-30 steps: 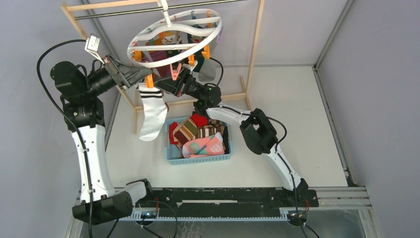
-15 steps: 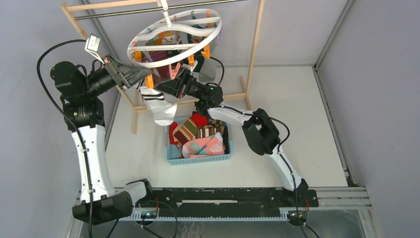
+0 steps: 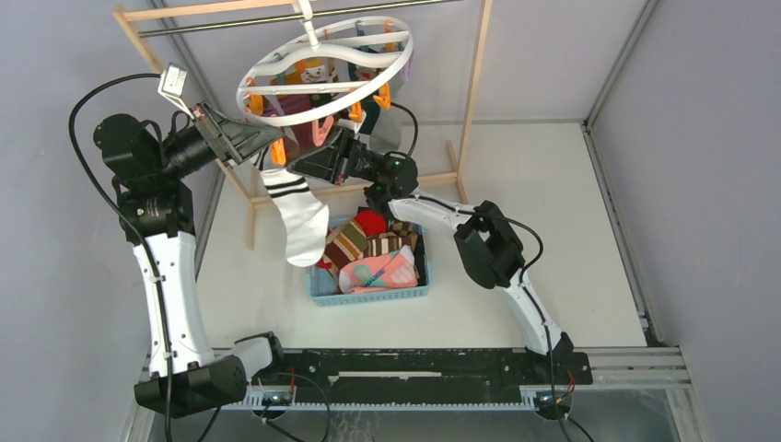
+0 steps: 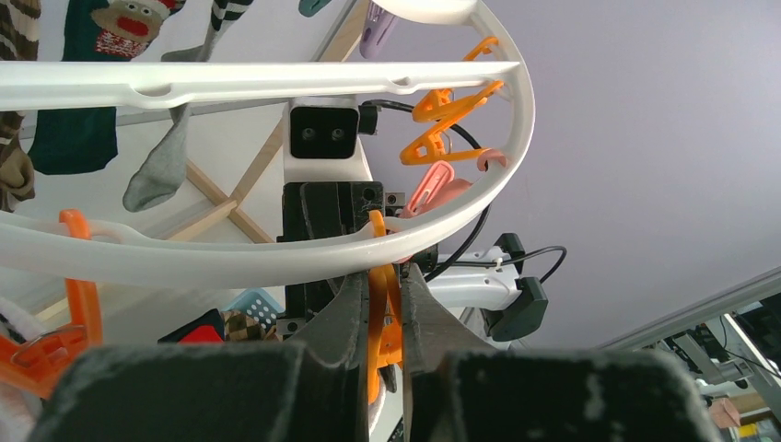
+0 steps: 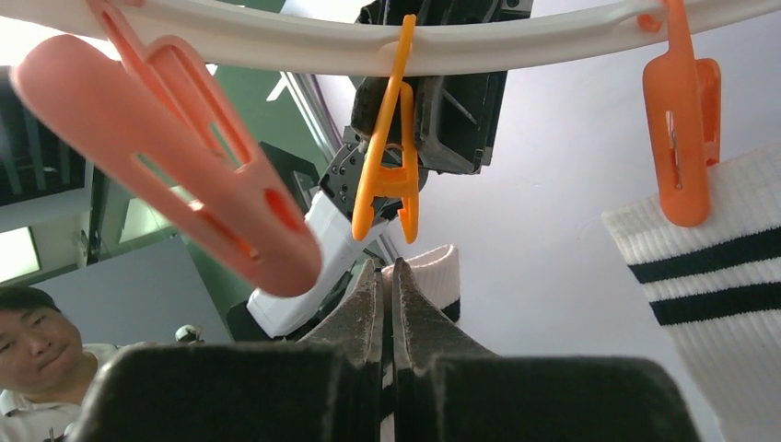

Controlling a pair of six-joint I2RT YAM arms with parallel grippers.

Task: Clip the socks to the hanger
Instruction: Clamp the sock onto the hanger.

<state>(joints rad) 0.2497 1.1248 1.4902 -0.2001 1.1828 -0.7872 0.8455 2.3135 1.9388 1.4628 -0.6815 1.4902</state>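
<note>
The white ring hanger [image 3: 406,53] hangs from the rack and carries several clipped socks. My left gripper [image 3: 273,145] is shut on an orange clip [image 4: 382,313] under the hanger rim [image 4: 230,262], its fingers [image 4: 350,318] squeezing the clip. My right gripper [image 3: 297,168] is shut on the cuff of a white sock with black bands [image 5: 435,269], just below that orange clip [image 5: 391,175]. The sock [image 3: 302,216] dangles under both grippers. Another white banded sock [image 5: 709,267] hangs in an orange clip at the right of the right wrist view.
A blue basket [image 3: 368,295] holding several more socks stands on the table beneath the right arm. The light wooden rack frame [image 3: 474,92] surrounds the hanger. A big pink clip [image 5: 184,166] dangles just above my right gripper.
The white banded sock, bunched up half a second ago, has dropped and now hangs lower. My right gripper has shifted slightly. The left gripper stays on the orange clip.
</note>
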